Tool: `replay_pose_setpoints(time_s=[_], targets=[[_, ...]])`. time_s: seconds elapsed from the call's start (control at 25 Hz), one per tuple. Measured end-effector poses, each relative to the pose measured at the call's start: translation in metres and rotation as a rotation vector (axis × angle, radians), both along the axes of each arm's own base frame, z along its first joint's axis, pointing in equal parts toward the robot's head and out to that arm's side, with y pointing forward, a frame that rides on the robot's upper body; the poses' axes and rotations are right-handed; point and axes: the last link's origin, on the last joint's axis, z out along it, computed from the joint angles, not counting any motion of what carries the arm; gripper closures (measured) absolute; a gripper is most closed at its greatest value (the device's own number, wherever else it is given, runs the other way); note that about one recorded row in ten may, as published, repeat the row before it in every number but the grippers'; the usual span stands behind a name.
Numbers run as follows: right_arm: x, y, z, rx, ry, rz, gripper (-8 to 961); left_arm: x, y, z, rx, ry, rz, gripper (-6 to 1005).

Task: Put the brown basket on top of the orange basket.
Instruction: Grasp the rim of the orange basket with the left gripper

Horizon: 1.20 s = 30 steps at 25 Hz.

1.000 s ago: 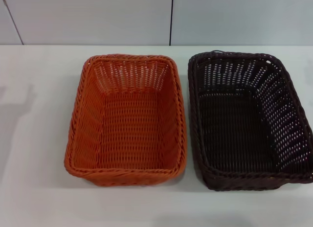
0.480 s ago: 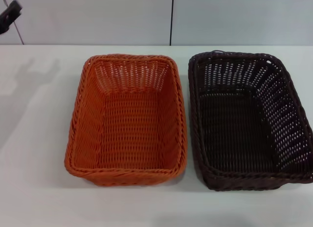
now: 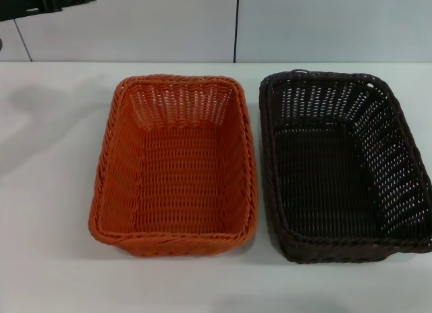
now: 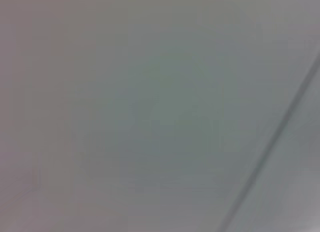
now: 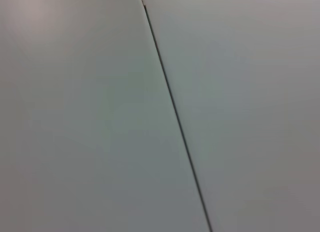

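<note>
orange basket (image 3: 174,166) upright, left | brown basket (image 3: 343,166) upright, just beside

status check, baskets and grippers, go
Left gripper high at far left, clear of baskets. Right gripper unseen. Brown basket on table beside orange basket, not stacked. Both empty.

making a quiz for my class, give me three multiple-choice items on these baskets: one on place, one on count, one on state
1. The dark brown woven wicker basket sits where?
A on the robot's right of the bright orange woven wicker basket
B inside it
C on its left

2. How many baskets stand on the white table?
A one
B two
C three

3. Is the brown basket stacked?
A yes
B no, beside the orange one
C it is tipped over

Key: 1 A, it lies on the right side of the head view; 2 B, just two; 3 B, both rest upright, apart.
</note>
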Motion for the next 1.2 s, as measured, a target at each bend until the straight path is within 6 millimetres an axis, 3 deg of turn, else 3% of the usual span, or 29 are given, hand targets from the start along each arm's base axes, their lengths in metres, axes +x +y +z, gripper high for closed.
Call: replay_pose_setpoints(time_s=[0.08, 0.28, 0.6, 0.64, 0.84, 0.92, 1.2], targets=[[0.003, 0.001, 0.004, 0.008, 0.003, -0.016, 335, 0.020, -0.001, 0.003, -0.125, 0.093, 0.063, 211], [0.006, 0.004, 0.010, 0.011, -0.011, -0.035, 335, 0.048, -0.013, 0.005, -0.232, 0.237, 0.206, 215], [0.007, 0.012, 0.030, 0.039, -0.063, -0.056, 335, 0.063, -0.022, -0.005, -0.297, 0.300, 0.308, 223], [0.007, 0.011, 0.033, 0.051, -0.068, -0.057, 335, 0.067, -0.029, -0.017, -0.365, 0.311, 0.366, 224], [0.008, 0.011, 0.041, 0.085, -0.064, -0.055, 335, 0.065, -0.034, -0.025, -0.389, 0.289, 0.395, 228], [0.005, 0.013, 0.042, 0.086, -0.065, -0.049, 335, 0.045, -0.041, -0.044, -0.427, 0.270, 0.485, 230], [0.000, 0.016, 0.042, 0.083, -0.069, -0.035, 335, 0.025, -0.045, -0.057, -0.454, 0.276, 0.539, 237]])
